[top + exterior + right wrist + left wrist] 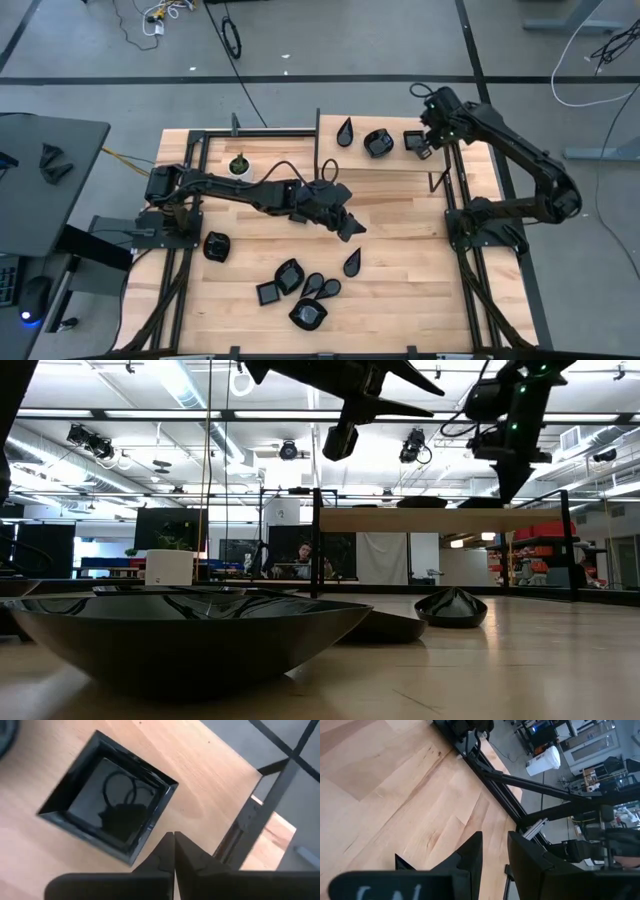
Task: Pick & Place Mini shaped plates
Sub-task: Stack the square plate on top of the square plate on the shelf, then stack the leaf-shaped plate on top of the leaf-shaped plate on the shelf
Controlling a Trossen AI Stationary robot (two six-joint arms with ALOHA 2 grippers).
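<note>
Far-edge plates: three (378,142), sitting on a raised shelf; teardrop (345,131) pointing away.
Near cluster: seven (300,285).
Left tool (350,228): hovering mid-worktop, narrowly parted, empty.
Right tool (173,851): pinched closed, empty, hanging beside the square plate (107,802).

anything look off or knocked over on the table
Nothing stands out. The black plates sit flat in two groups, three at the far edge near the right gripper and the rest at the near side. The potted plant stands upright.

Three plates (378,141) at the table's (400,240) far edge, others near
</note>
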